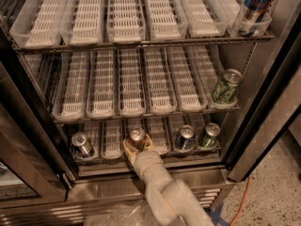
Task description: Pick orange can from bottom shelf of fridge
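Note:
The orange can stands upright at the front of a middle lane on the bottom shelf of the fridge. It has a coppery body and a silver top. My gripper reaches in from below over the steel sill. It is closed, with one finger on each side of the can's lower body. The can stands on the shelf, and its lower part is hidden behind the gripper.
On the bottom shelf are a silver can at the left, and a blue-and-silver can and a green can at the right. A green can sits on the middle rack and a blue can on the top rack. An orange cable lies on the floor.

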Available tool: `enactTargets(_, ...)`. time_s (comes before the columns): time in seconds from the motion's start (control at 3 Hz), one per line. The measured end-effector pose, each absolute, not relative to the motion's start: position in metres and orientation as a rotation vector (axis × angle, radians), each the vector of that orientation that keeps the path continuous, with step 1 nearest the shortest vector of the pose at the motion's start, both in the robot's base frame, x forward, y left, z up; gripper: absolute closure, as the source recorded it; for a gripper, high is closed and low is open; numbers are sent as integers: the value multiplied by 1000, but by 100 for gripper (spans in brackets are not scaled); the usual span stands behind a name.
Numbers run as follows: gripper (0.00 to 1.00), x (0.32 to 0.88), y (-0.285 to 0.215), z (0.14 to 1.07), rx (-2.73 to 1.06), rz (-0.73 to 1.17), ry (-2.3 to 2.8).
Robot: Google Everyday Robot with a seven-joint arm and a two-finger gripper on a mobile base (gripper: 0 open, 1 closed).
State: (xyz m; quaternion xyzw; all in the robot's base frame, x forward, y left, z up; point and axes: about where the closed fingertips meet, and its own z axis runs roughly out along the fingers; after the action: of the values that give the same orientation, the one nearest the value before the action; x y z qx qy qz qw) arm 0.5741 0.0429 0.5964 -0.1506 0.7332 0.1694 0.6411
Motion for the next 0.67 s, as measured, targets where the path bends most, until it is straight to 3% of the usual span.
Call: enactTargets(0.67, 100, 573, 43, 609, -361, 343, 1609)
